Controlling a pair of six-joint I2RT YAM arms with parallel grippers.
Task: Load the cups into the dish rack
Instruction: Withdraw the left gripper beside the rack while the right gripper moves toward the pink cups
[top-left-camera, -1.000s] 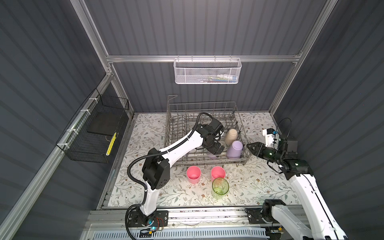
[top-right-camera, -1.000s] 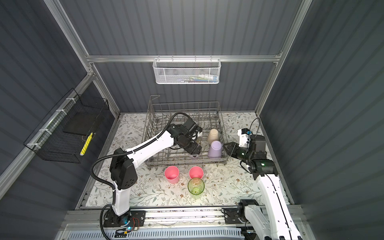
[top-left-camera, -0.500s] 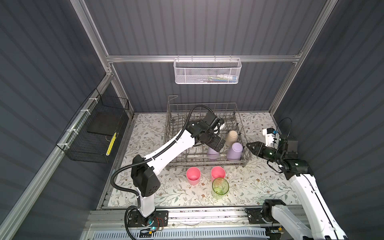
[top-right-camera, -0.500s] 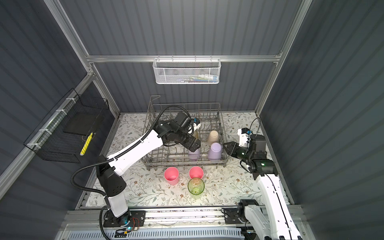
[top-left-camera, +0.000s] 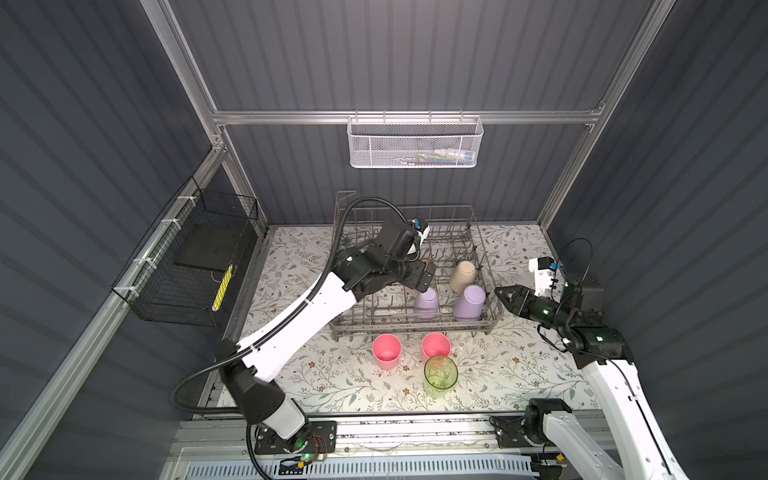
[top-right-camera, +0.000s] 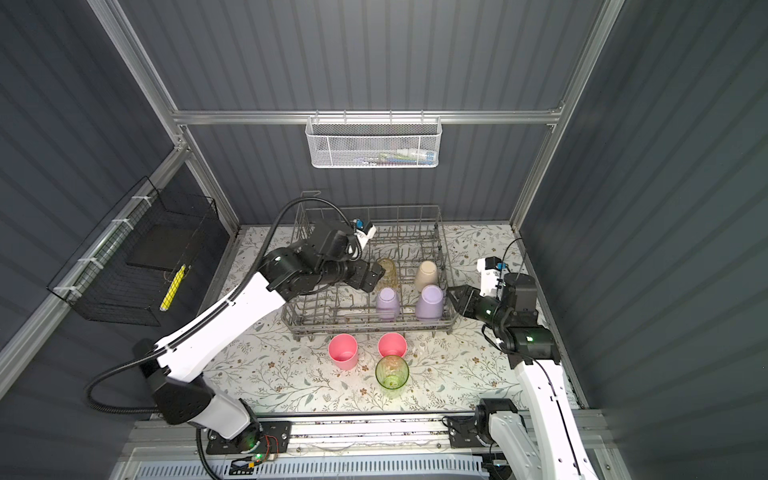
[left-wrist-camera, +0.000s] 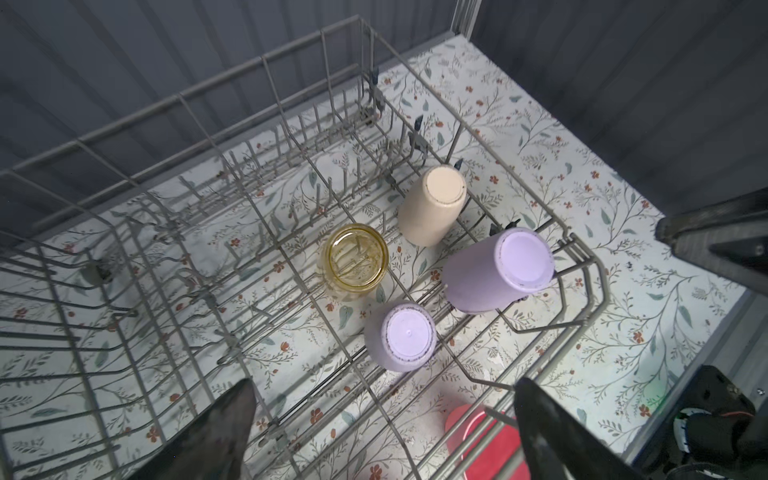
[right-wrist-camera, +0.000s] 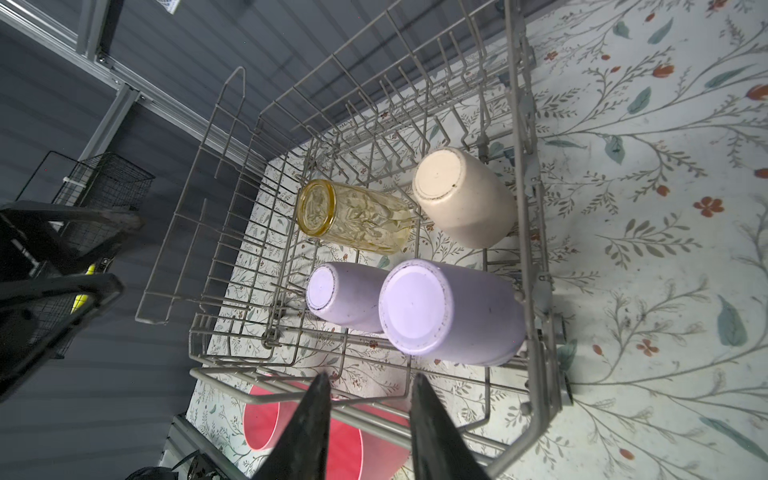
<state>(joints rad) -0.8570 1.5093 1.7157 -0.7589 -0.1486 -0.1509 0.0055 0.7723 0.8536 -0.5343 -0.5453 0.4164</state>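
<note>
The grey wire dish rack (top-left-camera: 415, 330) (top-right-camera: 365, 330) holds several upside-down cups: two lilac (top-left-camera: 427, 302) (top-left-camera: 469, 302), one beige (top-left-camera: 462, 275) and a clear yellow one (top-right-camera: 386, 270). In front of it on the table stand two pink cups (top-left-camera: 387, 351) (top-left-camera: 435, 345) and a clear green cup (top-left-camera: 439, 372). My left gripper (top-left-camera: 424, 276) (left-wrist-camera: 384, 386) hovers open and empty over the rack, above the smaller-looking lilac cup (left-wrist-camera: 405, 336). My right gripper (top-left-camera: 500, 293) (right-wrist-camera: 370, 378) hangs just outside the rack's right end, jaws apart, nothing between them.
A white mesh basket (top-left-camera: 415, 145) hangs on the back wall and a black wire basket (top-left-camera: 195, 262) on the left wall. The rack's tall sides (right-wrist-camera: 515, 124) stand between my right gripper and the cups. The floral mat (top-left-camera: 324, 374) covers the table.
My left gripper has lifted away from the lilac cup, which stays in the rack, and the left arm has swung out leftward. The right arm has held still.
</note>
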